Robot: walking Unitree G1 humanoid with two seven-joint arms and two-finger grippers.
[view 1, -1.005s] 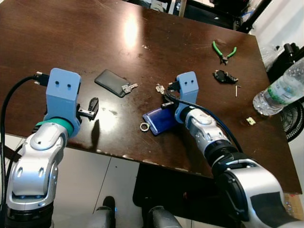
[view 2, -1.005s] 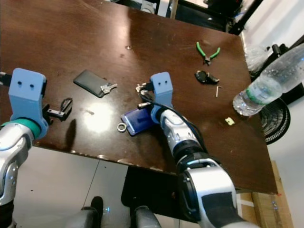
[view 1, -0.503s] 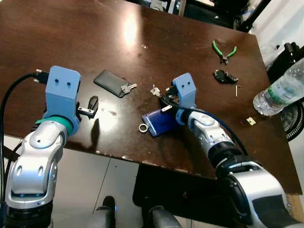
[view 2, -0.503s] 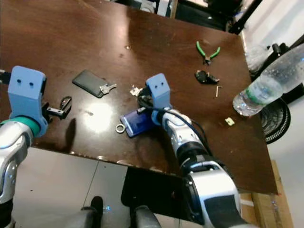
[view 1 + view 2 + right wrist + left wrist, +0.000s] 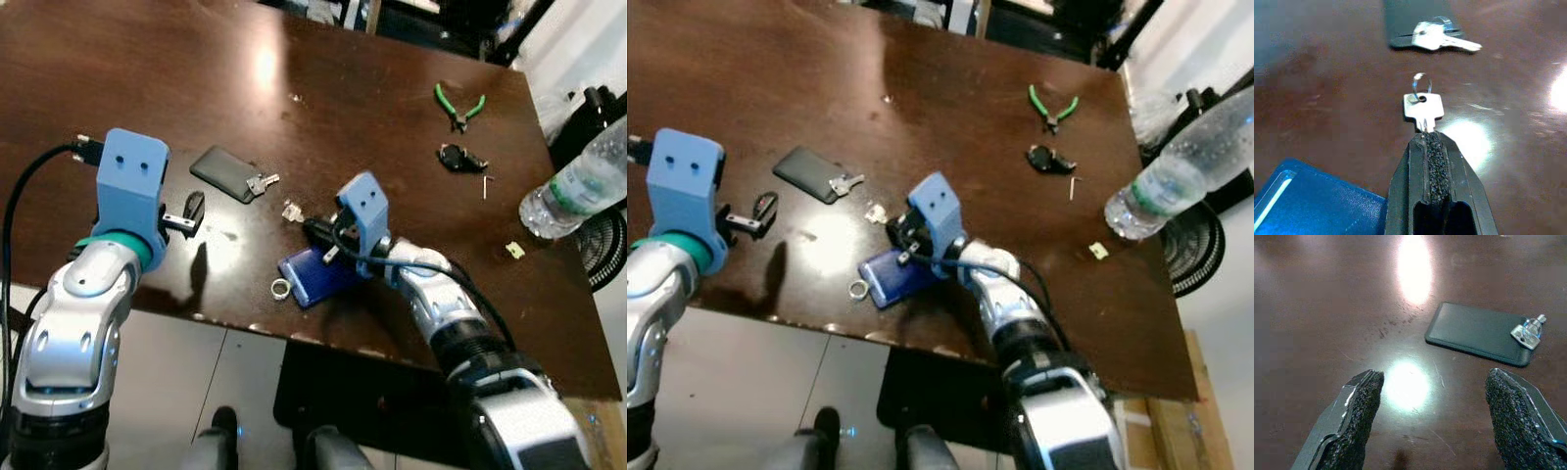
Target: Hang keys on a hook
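My right gripper (image 5: pixel 312 228) hovers low over the dark wooden table (image 5: pixel 147 78) and is shut on the blade of a small silver key (image 5: pixel 1423 106) with a thin ring at its head. The same key (image 5: pixel 291 211) points toward a black card case (image 5: pixel 223 171) that has a second silver key (image 5: pixel 261 182) lying at its end. Under the right wrist lies a blue wallet (image 5: pixel 312 276) with a metal ring (image 5: pixel 280 288). My left gripper (image 5: pixel 1434 382) is open above bare table just short of the black case (image 5: pixel 1476 333).
At the far right of the table lie green pliers (image 5: pixel 458 103), a black key fob (image 5: pixel 460 157) and a small hex key (image 5: pixel 485 186). A clear water bottle (image 5: pixel 578 181) lies at the right edge. The table's front edge (image 5: pixel 235 323) runs just below both wrists.
My right gripper has swung left and toward the front edge, carrying the key with it. The blue wallet and its ring have slid a little the same way. The left arm has hardly moved.
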